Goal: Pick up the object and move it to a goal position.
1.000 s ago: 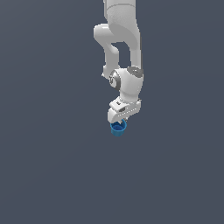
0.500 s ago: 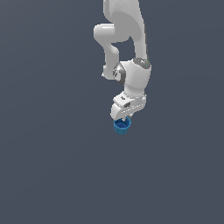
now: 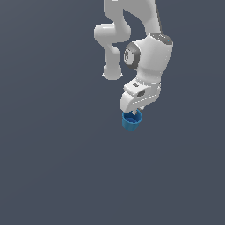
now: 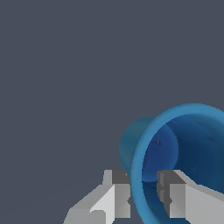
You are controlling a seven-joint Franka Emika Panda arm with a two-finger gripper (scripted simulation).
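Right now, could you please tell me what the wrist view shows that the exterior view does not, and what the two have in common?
Only the wrist view shows the grip up close: one finger lies outside the blue cup's wall and the other inside it, pinching the rim, with the cup's dark hollow inside open to the camera. Only the exterior view shows the white arm reaching down from above, with the cup hanging just under the gripper. Both show the cup at the gripper and a plain grey background.

Flat, even render light (no cast shadows), sharp, without glare.
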